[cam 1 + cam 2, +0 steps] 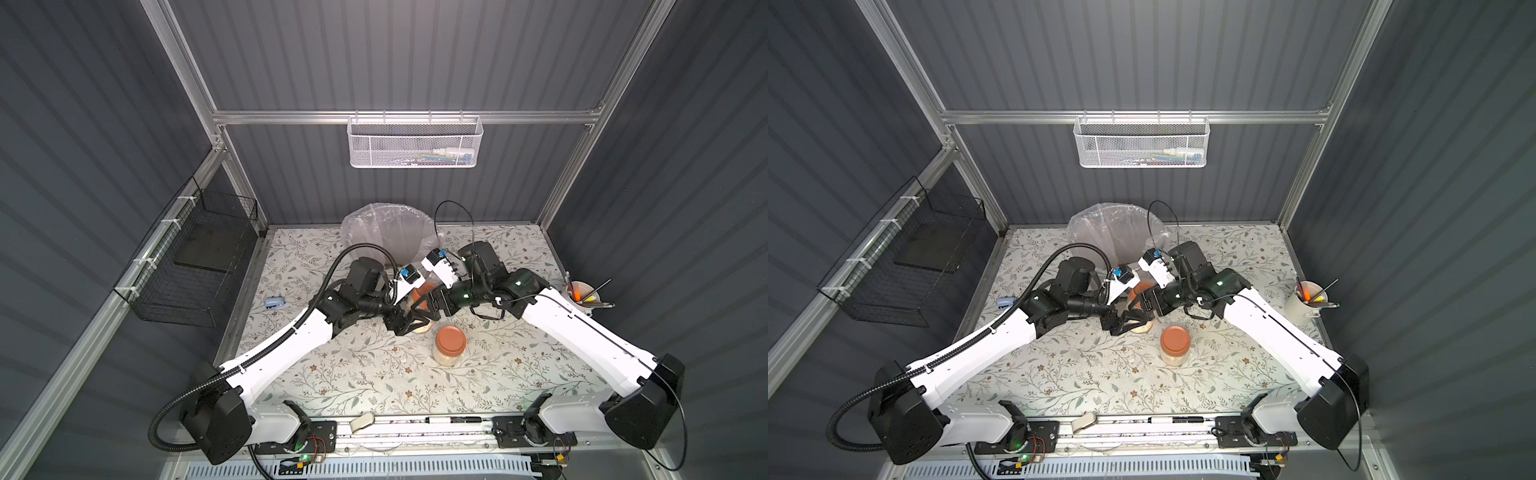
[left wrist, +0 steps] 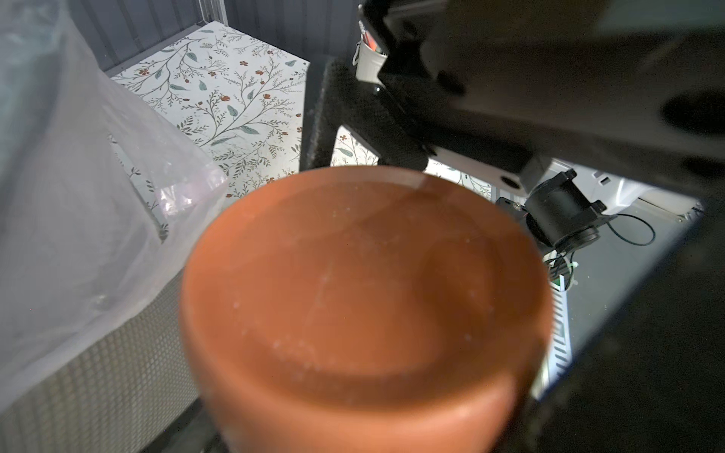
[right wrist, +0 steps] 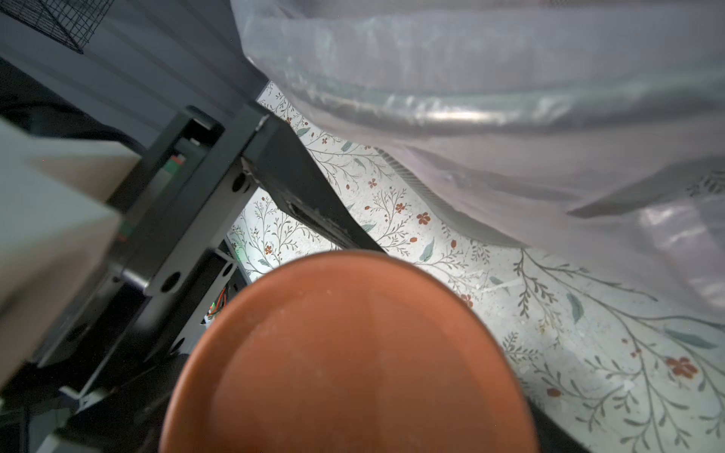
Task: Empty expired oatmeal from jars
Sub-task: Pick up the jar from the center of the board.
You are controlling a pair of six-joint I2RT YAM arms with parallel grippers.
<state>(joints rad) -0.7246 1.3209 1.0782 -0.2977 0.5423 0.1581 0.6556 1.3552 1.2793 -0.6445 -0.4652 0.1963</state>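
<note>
One jar stands alone with its orange lid on (image 1: pixel 449 345) (image 1: pixel 1175 345), pale oatmeal showing through the glass. In both top views my left gripper (image 1: pixel 415 324) (image 1: pixel 1133 322) is shut on the body of the other jar (image 1: pixel 420 309) (image 1: pixel 1142 307). Oatmeal (image 1: pixel 423 329) shows low in that jar's glass. Its terracotta lid (image 2: pixel 365 298) (image 3: pixel 353 361) fills both wrist views and hides each gripper's own jaws. My right gripper (image 1: pixel 432 301) (image 1: pixel 1148 301) straddles this lid. One of its padded fingers (image 2: pixel 319 117) stands at the far rim; I cannot see whether it touches.
The tall grey bin with a clear plastic liner (image 1: pixel 382 232) (image 1: pixel 1108 232) (image 2: pixel 78 176) (image 3: pixel 510 98) stands just behind both grippers. A white cup of pens (image 1: pixel 582 295) is at the right edge. A small blue object (image 1: pixel 274 302) lies at the left edge, below the black wire basket (image 1: pixel 195 266).
</note>
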